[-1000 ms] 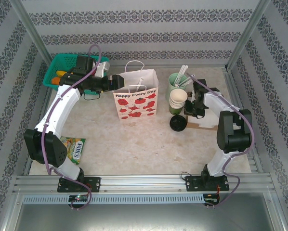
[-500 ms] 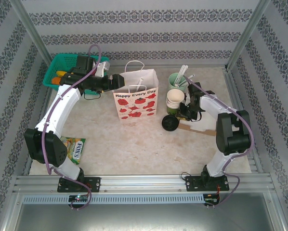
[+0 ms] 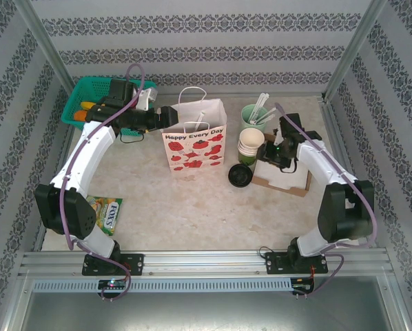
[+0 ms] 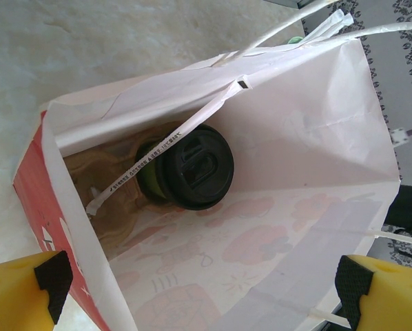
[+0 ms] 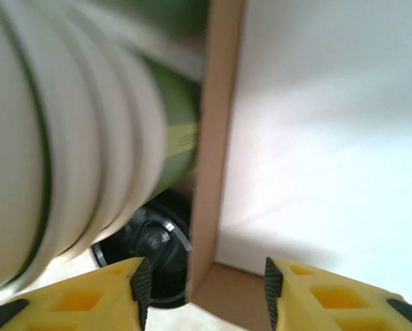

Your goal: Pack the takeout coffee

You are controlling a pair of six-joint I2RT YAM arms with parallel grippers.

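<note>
Stack of paper cups (image 3: 239, 175) stands upright just past the right gripper (image 5: 204, 279), its fingers parted and nearer than the left gripper (image 4: 202, 277), spread wide above the paper bag (image 3: 194, 141).

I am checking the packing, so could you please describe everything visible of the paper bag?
The paper bag is white, printed on its front with "Happy Every Day" and red fruit, with flat white paper handles. It stands upright and open on the table, between the two arms. A green cup with a black lid stands upright at its bottom. The open left gripper hangs at its mouth.
</note>
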